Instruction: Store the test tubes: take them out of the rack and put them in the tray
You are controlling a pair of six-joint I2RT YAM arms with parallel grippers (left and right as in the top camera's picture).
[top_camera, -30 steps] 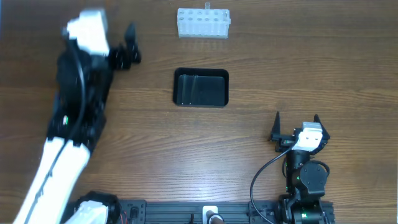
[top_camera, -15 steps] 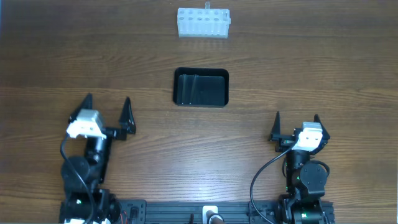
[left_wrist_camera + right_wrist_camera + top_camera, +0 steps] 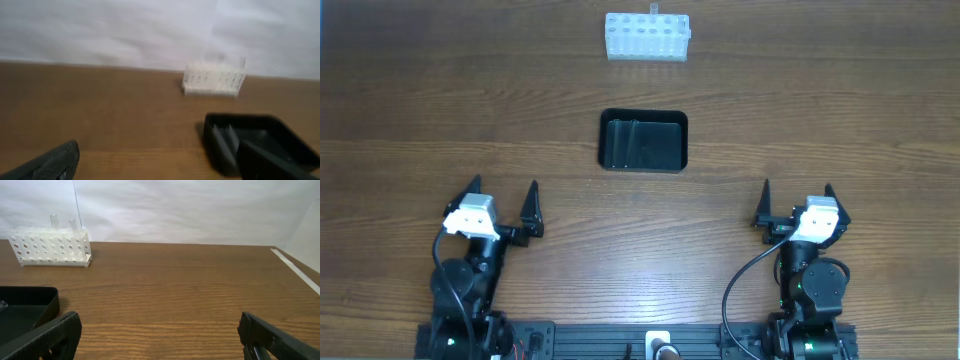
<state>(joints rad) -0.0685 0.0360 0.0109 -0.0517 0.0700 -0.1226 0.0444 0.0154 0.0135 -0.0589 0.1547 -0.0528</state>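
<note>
The white test tube rack (image 3: 647,37) stands at the table's far edge, with a clear tube (image 3: 654,10) sticking up from its back row. From the right wrist view, two tubes (image 3: 53,220) rise out of the rack (image 3: 50,247). The black tray (image 3: 643,141) lies in the middle of the table with clear tubes (image 3: 630,140) lying inside it. My left gripper (image 3: 503,195) is open at the near left, well short of the tray (image 3: 250,122). My right gripper (image 3: 798,195) is open at the near right, and nothing is between its fingers (image 3: 45,337).
Bare wooden table surrounds the tray and the rack (image 3: 212,80). A white wall stands behind the rack. A pale strip (image 3: 295,270) marks the table's right edge.
The left arm has drawn back from the far left of the table to the near left by its base, with its gripper open. The right arm has kept still.
</note>
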